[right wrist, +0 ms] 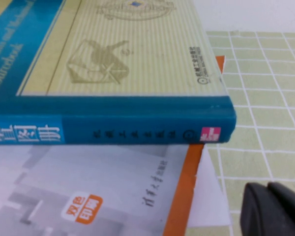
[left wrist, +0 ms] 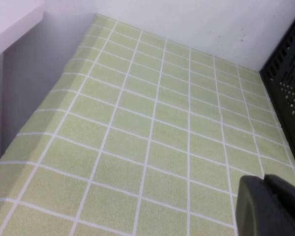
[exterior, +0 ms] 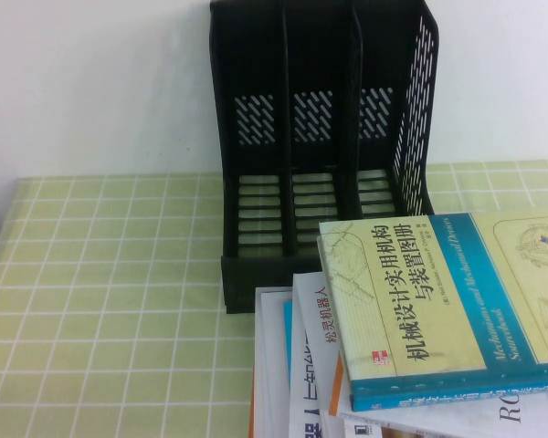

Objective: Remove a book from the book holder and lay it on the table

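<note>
A: How many things were on the light green cloth-covered table (exterior: 100,301) with its white grid of squares?

B: One tall black plastic three-slot book holder (exterior: 324,137), standing toward the rear, with none of its three slots holding a book. In front of it and to its right lay a pile of books; I counted at least four, though the lower ones were cut off by the frame edge.

A: And the book itself?

B: The thick book with the pale yellow cover, bright blue spine and large black Chinese title (exterior: 438,306) lay flat on top of that pile, just in front of the holder's right slot, cover up. Its far end ran out of the frame. Below it were a white-covered book (exterior: 312,365), a book with an orange edge (right wrist: 179,196) and the white book lettered "RO" (exterior: 511,415), all only partly visible.

A: The grippers?

B: The left gripper (left wrist: 270,206) hung over bare cloth to the left of the holder; only a dark corner of it showed, so I couldn't tell how its jaws stood. The right gripper (right wrist: 273,209) sat beside the pile near the book's spine corner, equally cropped, and again I couldn't tell.
</note>
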